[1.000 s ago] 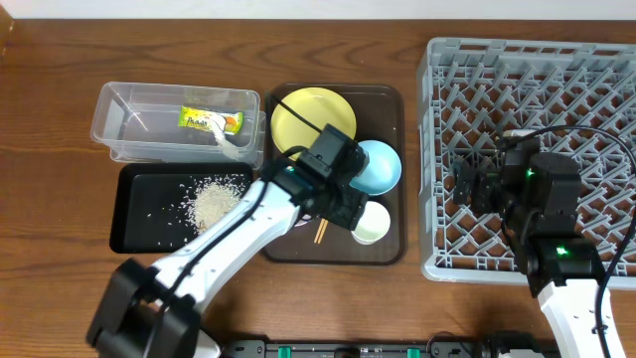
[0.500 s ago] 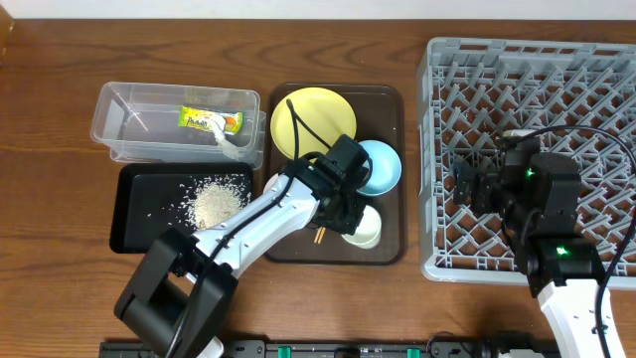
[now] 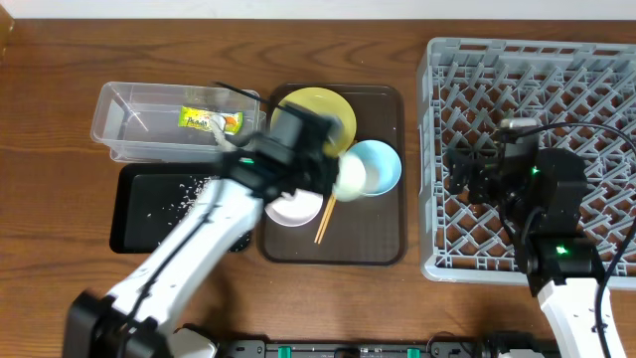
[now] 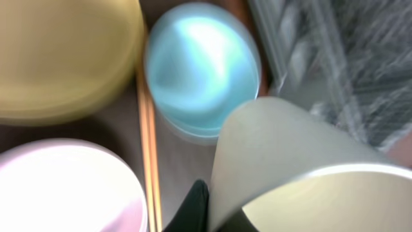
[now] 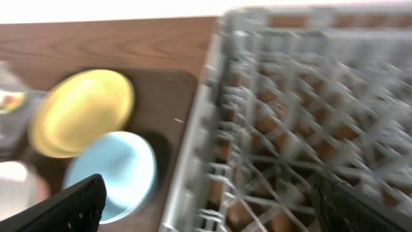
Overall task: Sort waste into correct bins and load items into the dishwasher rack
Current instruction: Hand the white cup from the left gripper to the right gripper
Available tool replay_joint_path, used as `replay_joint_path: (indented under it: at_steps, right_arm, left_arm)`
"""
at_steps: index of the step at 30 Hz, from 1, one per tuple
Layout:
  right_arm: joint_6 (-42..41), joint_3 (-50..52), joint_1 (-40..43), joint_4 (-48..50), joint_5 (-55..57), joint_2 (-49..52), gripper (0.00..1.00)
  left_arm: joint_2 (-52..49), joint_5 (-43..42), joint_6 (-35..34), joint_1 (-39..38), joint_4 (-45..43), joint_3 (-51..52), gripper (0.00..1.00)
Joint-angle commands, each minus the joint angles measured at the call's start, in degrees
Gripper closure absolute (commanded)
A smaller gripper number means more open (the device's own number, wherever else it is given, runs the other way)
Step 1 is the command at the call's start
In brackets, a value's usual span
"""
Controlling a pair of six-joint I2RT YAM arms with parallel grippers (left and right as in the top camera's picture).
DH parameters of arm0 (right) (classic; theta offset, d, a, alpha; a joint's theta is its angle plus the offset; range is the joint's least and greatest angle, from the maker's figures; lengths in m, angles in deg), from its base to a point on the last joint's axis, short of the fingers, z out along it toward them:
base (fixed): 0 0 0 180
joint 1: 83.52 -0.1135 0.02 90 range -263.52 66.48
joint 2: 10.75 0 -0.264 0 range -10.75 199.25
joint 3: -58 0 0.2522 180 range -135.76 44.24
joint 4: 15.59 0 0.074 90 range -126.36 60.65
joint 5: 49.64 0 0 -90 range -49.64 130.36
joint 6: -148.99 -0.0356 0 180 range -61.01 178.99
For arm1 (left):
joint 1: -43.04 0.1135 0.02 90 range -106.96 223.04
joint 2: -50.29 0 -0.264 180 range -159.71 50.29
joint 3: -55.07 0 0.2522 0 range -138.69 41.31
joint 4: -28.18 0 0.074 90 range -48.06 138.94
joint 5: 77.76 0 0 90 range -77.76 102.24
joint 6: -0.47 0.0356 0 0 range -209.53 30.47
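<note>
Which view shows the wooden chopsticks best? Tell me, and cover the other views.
Overhead: the chopsticks lie fairly sharp on the brown tray, beside the white bowl. The left wrist view shows only a blurred strip of them. The right wrist view shows none.

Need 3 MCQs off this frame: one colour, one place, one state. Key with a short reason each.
1. What colour is the bowl nearest the dishwasher rack?
A) white
B) light blue
C) red

2. Where is the snack wrapper?
A) in the clear tub
B) in the rack
C) in the bowl

3. What is the left pincer doing?
A) open, empty
B) shut on the pale green cup
C) shut on the wrapper

Key:
1 B: the bowl closest to the rack in the overhead view is blue.
2 A: the wrapper lies within the tub's walls.
3 B: the cup looms in the left wrist view, held above the bowl.
</note>
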Motion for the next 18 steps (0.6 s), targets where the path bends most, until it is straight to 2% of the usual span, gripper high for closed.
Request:
replay_joint_path:
  at_steps: [1,4,8,13,18]
  right_arm:
    - [1.7,-0.9,0.8,1.3,-14.4,2.3,0.01]
    - [2.5,-0.9,0.8,2.8,-22.8,4.8,0.01]
    - [7.6,-0.9,0.8,5.7,-36.3,8.4,0.01]
    - [10.7,-0.9,0.8,12.5,-52.0,14.0,0.01]
    - [10.7,-0.9,0.7,19.0,-55.7,18.4,0.01]
  left_arm:
    - [-0.1,-14.5,-6.9,6.7,-6.1,-1.1,0.94]
    - [-2.7,-24.7,-14.8,10.6,-14.6,-1.1,0.94]
    - [-6.6,-36.9,-21.6,11.7,-23.3,-1.1,0.94]
    - [-10.1,-47.2,-26.0,10.7,-28.9,-1.1,0.94]
    - [-10.8,-53.5,-26.0,9.0,-29.4,-1.1,0.94]
